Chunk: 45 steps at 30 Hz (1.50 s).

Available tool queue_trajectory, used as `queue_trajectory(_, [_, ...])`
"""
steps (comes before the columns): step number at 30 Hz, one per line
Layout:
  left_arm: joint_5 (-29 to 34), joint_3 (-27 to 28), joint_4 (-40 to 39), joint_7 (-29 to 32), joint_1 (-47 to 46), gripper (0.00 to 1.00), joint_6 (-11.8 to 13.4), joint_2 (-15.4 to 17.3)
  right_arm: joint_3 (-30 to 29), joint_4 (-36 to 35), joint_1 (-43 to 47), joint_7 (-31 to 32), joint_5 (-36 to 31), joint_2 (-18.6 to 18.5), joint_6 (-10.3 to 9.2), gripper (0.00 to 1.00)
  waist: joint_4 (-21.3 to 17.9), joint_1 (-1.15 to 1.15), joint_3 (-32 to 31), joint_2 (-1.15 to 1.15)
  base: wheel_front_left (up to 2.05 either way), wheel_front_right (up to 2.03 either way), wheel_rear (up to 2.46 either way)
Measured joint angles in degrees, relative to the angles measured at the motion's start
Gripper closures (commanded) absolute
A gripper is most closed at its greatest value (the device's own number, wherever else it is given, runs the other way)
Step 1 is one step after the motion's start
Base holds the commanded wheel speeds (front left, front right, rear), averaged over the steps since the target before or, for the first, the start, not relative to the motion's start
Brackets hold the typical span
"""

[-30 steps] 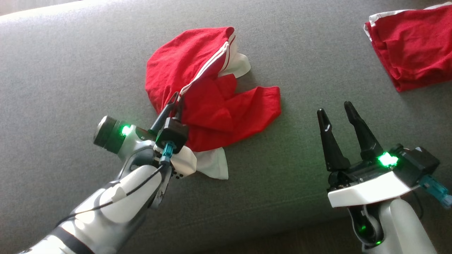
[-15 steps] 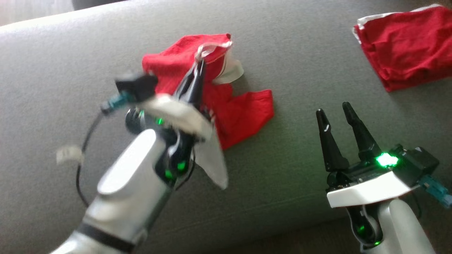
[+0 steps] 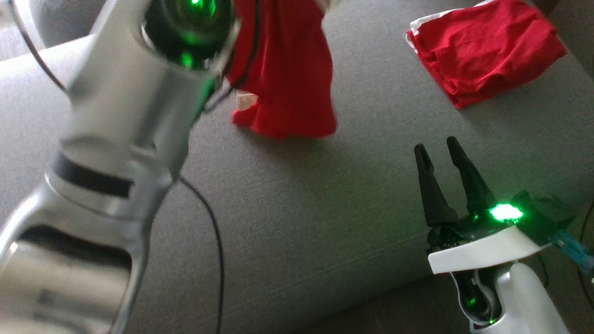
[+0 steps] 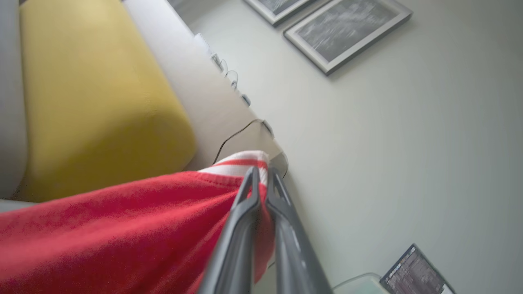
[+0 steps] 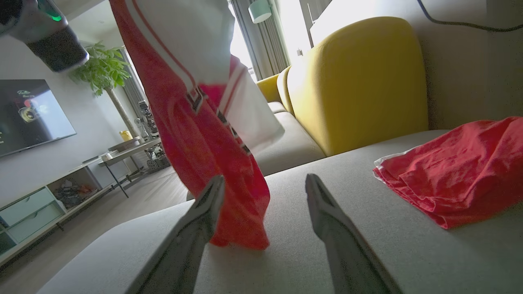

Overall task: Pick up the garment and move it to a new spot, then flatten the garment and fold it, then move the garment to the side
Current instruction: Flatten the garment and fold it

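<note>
Left gripper: fingers pressed together, pinching the white, red-striped edge of the garment.

Garment: red fabric with a white panel and thin white stripes. Dark print across the front in the right wrist view; small pale label near the lower hem in the head view. Hangs long and crumpled straight down from the pinch, top edge at the fingertips, bulk below and to one side of the fingers. Lower hem just above or on the grey sofa seat; contact not discernible.

Right gripper: fingers spread, holding nothing, low over the front part of the seat, well apart from the hanging garment in the head view.

Second red garment: folded bundle on the seat, beyond the right gripper.

Yellow cushion: upright behind the seat.
</note>
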Motion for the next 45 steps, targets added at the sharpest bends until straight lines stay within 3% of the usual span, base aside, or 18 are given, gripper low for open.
queue_trajectory(4, [-8.4,2.1,1.0,-7.3,-7.1,1.0,1.3,-0.4,-0.3,0.0,0.2,0.0,0.1,0.0,0.0,0.0,0.1,-0.01,-1.5,0.0,0.0,0.0,0.0])
queue_trajectory(7, [-10.9,3.8,3.9,-9.6,-7.9,1.0,2.8,-0.4,-0.4,-0.1,0.8,0.0,-0.2,0.0,0.0,0.0,1.1,-0.01,-2.0,0.0,0.0,0.0,0.0])
queue_trajectory(11, [-11.8,6.1,8.8,-9.7,0.9,1.0,4.2,0.4,-0.9,-0.1,1.3,0.0,-0.3,0.0,0.0,0.0,3.0,-0.01,-2.4,0.0,0.0,0.0,0.0])
queue_trajectory(14, [-12.1,7.6,11.5,-10.2,12.3,1.0,4.2,4.0,-1.2,-0.2,1.5,0.0,-0.8,0.0,0.0,0.0,4.6,0.0,-2.5,0.0,0.0,0.0,0.0])
queue_trajectory(20, [-11.8,11.2,13.4,-10.2,28.8,1.0,1.9,10.9,-1.5,-0.4,2.5,0.0,-1.9,0.0,0.0,0.0,7.4,-0.01,-1.9,0.0,0.0,0.0,0.0])
queue_trajectory(26, [-10.1,12.4,14.2,-10.6,33.1,1.0,-1.5,12.7,-1.1,0.1,2.5,0.0,-3.9,0.0,0.0,0.0,10.2,-0.01,-0.7,0.0,0.0,0.0,0.0])
queue_trajectory(27, [-10.0,12.5,14.4,-10.6,33.1,0.72,-1.8,12.7,-1.0,0.2,2.3,0.0,-4.2,0.0,0.0,0.0,10.6,-0.01,-0.4,0.0,0.0,0.0,0.0])
queue_trajectory(28, [-9.7,12.5,14.6,-10.6,33.1,0.52,-2.1,12.7,-0.9,0.2,2.3,0.0,-4.4,0.0,0.0,0.0,11.1,0.0,-0.1,0.0,0.0,0.0,0.0])
queue_trajectory(29, [-8.9,12.5,14.9,-10.6,33.1,0.0,-2.5,12.9,-0.9,0.3,2.2,0.0,-4.7,0.0,0.0,0.0,11.4,0.0,0.1,0.0,0.0,0.0,0.0])
queue_trajectory(30, [-7.9,12.6,15.3,-10.6,33.1,0.0,-2.6,13.1,-0.8,0.3,2.2,0.0,-4.8,0.0,0.0,0.0,11.7,0.0,0.4,0.0,0.0,0.0,0.0])
queue_trajectory(34, [2.2,16.9,15.5,-10.6,33.4,0.0,-4.2,14.1,-0.6,0.3,2.2,0.0,-5.2,0.0,0.0,0.0,12.4,0.0,1.1,0.0,0.0,0.0,0.0])
queue_trajectory(39, [27.2,21.3,5.7,-10.6,38.8,0.0,-6.0,13.6,-0.7,0.3,2.1,0.0,-5.2,0.0,0.0,0.0,12.4,0.0,2.1,0.0,0.0,0.0,0.0])
queue_trajectory(40, [27.2,21.3,5.7,-10.6,38.8,0.0,-6.0,13.6,-0.7,0.3,2.1,0.0,-5.2,0.0,0.0,0.0,12.4,0.0,2.1,0.0,0.0,0.0,0.0])
queue_trajectory(42, [38.9,21.2,-0.1,-10.6,42.4,0.0,-6.0,12.5,-0.8,0.3,2.1,0.0,-5.2,0.0,0.0,0.0,12.5,0.0,2.4,0.0,0.0,0.0,0.0])
queue_trajectory(45, [54.8,16.5,-6.3,-10.6,47.1,0.0,-5.9,11.5,-1.0,0.3,2.1,0.0,-5.2,0.0,0.0,0.0,12.5,0.0,2.9,0.0,0.0,0.0,0.0])
